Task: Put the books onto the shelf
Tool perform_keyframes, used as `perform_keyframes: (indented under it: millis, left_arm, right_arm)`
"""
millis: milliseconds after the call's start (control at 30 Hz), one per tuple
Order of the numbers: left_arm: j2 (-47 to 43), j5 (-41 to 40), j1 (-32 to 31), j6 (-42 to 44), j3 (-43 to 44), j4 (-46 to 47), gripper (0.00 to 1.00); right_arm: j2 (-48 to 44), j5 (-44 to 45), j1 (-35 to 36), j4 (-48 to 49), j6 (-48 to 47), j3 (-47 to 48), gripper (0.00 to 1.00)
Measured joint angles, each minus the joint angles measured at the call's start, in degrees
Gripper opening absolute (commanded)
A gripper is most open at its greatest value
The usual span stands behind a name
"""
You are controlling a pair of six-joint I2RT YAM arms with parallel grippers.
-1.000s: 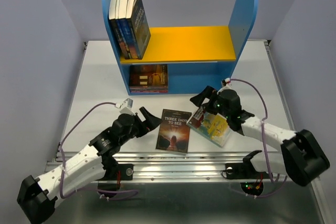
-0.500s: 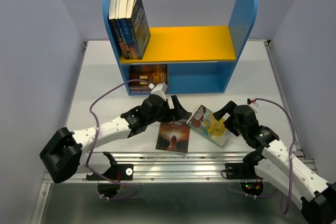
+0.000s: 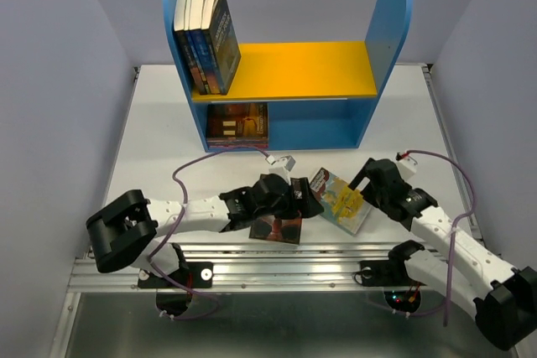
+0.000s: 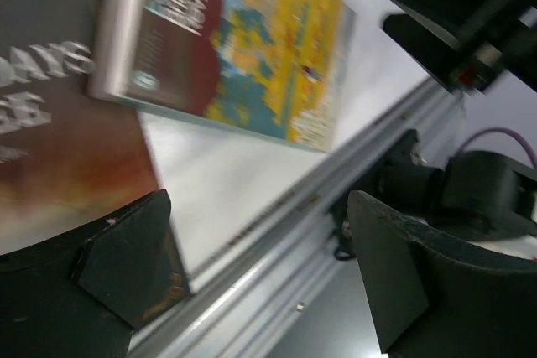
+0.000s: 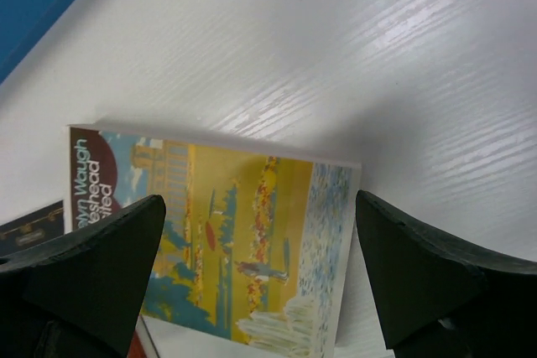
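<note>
Dark book (image 3: 277, 229) and yellow book (image 3: 344, 204) are lying near the bench's (image 3: 159, 148) front edge, short of the shelf (image 3: 285, 69). Left fingers (image 3: 300, 200), wide open and empty, are hovering over the former; right fingers (image 3: 367, 180), likewise, over the latter. Arms this crowded may be risking collision.

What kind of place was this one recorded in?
Probably a lab robot cell: arms bolted to a metal rail, plain walls boxing in a white table, a toy-like shelf as prop.
</note>
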Motion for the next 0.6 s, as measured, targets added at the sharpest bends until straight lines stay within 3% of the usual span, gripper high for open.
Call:
perform_keyframes:
  millis: [133,267,600]
  left_arm:
    - [1.95,-2.29,-5.18,-8.15,-0.09,3.93,0.99]
    - [6.32,-5.16,-6.80,-15.37,-0.07,5.99,0.99]
    - [16.98,-8.02,-6.88,-26.01,3.48,8.55,0.99]
  right_arm:
    - [4.52,-3.28,-5.90,3.48,-4.76,0.00,1.00]
    - [10.91,-15.15,-18.21,9.86,-10.01,-0.07,1.00]
    - [16.50,-33.07,-22.16,18.25,-17.90,-0.50,1.00]
